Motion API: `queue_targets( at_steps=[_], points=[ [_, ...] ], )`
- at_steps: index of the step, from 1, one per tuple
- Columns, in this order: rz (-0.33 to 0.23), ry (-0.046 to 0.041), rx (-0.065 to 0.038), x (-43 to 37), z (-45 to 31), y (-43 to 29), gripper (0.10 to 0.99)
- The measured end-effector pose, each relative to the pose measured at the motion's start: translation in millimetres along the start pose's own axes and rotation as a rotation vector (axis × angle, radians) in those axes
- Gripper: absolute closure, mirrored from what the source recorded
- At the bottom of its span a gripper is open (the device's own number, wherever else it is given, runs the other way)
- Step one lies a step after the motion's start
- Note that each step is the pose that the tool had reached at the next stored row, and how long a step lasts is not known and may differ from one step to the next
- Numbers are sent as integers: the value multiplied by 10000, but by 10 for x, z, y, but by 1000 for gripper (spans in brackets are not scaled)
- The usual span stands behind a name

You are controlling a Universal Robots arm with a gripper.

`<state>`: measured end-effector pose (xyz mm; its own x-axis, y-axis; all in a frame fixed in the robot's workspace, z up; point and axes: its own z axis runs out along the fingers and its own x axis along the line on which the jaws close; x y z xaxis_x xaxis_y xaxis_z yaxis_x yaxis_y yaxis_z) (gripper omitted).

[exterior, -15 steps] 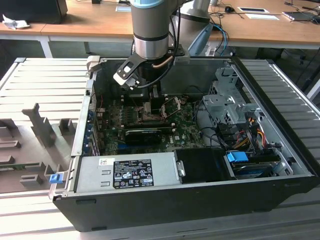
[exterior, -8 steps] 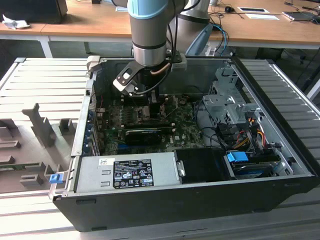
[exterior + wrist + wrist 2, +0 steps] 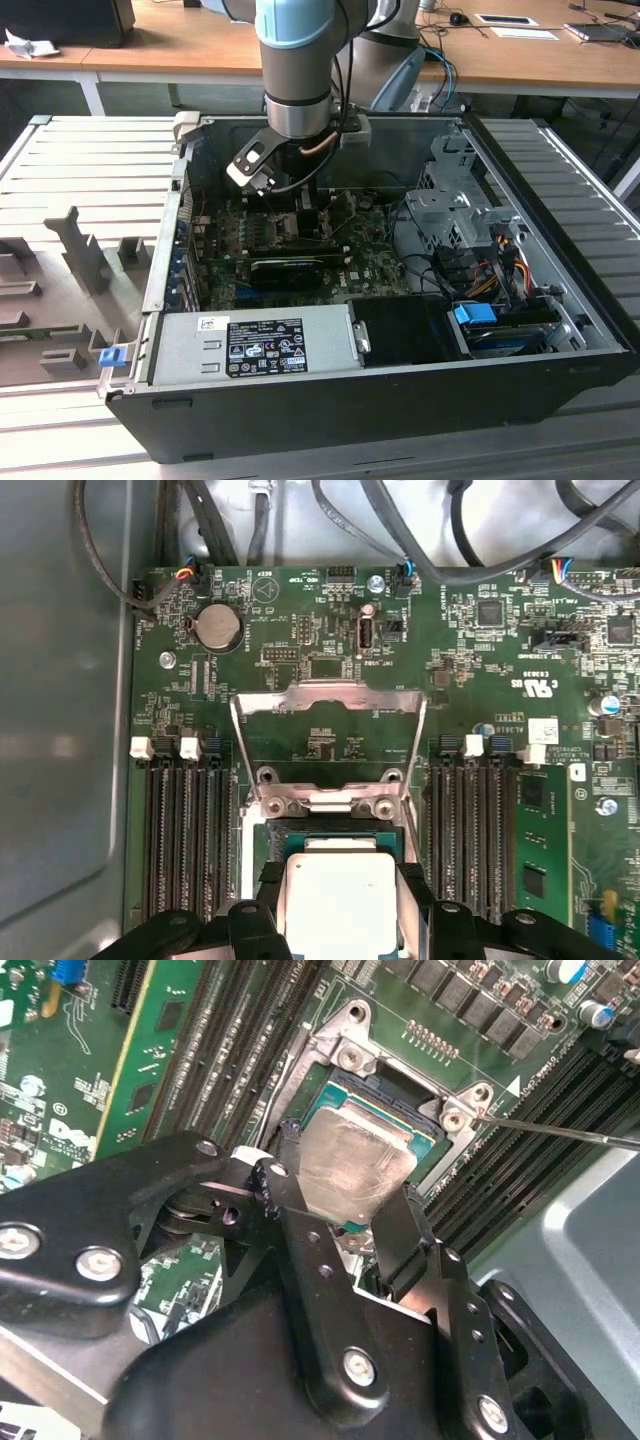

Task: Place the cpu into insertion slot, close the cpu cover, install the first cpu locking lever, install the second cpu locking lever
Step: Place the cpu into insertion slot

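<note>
The cpu [image 3: 350, 1160] is pinched between the two black fingers [image 3: 300, 1240] of the gripper [image 3: 345, 1188], directly over the insertion slot [image 3: 398, 1108], with its grey metal top facing up. The fingers clamp two opposite edges of the chip. This grasp leaves the underside free, presumably so that nothing touches the contact side and the chip can go down level into the socket. I cannot tell whether it already rests on the pin field or hangs just above it. Part of the socket's dark rim shows past one edge of the chip.

The cpu cover [image 3: 325, 692] is swung open on its hinge, away from the socket, so the slot is free to receive the chip. A thin metal rod [image 3: 565, 1134] reaches out from a corner of the socket. I judge it to be a locking lever, unlatched.

Long black memory slots [image 3: 185, 830] flank the socket on both sides of the green motherboard [image 3: 300, 630]. In the exterior view the board lies on the floor of an open computer case [image 3: 400, 425]. The case also holds a graphics card [image 3: 290, 268], a grey power supply [image 3: 250, 345], a drive cage [image 3: 450, 210] and bundles of cable. The arm [image 3: 295, 60] reaches down into the case from above.
</note>
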<state>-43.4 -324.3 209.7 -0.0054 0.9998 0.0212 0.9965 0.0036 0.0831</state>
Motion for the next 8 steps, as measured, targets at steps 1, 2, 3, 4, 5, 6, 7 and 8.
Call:
queue_targets(
  at_steps=[1,2,3,4,5,6,7,8],
  points=[
    [-1,0,1,4,7,0,557],
    [0,-1,1,7,12,-1,557],
    [-1,-5,2,20,21,-1,557],
    [0,-3,1,25,28,-2,557],
    [-2,-4,2,28,34,-2,557],
    [-3,-5,2,30,43,-2,557],
    [-1,-4,3,32,55,-4,557],
    [-1,-6,3,35,63,-5,557]
  ],
)
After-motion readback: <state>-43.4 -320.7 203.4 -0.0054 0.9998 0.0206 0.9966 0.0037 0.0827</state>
